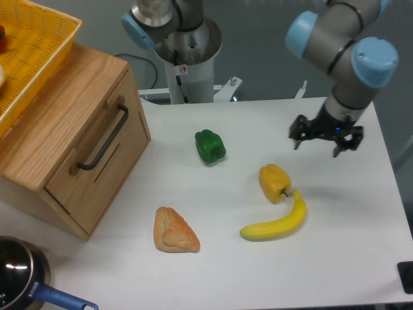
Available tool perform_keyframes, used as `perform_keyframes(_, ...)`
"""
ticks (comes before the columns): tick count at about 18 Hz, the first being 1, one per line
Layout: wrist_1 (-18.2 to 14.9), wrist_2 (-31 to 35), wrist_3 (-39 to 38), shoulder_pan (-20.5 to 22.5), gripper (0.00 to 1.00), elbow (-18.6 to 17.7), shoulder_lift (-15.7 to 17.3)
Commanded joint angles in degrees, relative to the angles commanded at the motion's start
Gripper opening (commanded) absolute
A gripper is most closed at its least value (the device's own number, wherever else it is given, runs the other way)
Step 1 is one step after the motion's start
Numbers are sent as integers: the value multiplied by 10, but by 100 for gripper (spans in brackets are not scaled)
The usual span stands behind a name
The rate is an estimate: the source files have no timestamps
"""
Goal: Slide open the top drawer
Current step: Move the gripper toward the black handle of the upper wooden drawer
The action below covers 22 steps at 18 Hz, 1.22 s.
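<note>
The top drawer [97, 161] is a light oak panel with a long black bar handle [103, 139], set in the wooden cabinet [58, 116] at the left. It sits flush with the cabinet front. My gripper [317, 143] hangs over the right part of the table, far from the drawer, above and to the right of the yellow pepper. Its fingers are spread apart with nothing between them.
On the white table [361, 219] lie a green pepper [210, 146], a yellow pepper [274, 183], a banana [276, 221] and a pastry [174, 231]. A yellow basket [29, 51] rests on the cabinet. A pot with a blue handle [26, 278] is at the front left.
</note>
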Motion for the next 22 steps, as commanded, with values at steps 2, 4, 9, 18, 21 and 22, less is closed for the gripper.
perform_keyframes(2,-22,-1,-13,-10,100,-4,6)
perform_keyframes(4,-28,-1,-26,-27,100,-5,13)
perform_keyframes(9,-28,-25,-101,-65,100,-7,22)
perform_keyframes(18,-83,-89,-124,-125,100,-11,34)
perform_keyframes(21,-97,-119,-125,-153,100,-11,39)
perform_keyframes(22,-102,-133,-126,-162,100,-11,39)
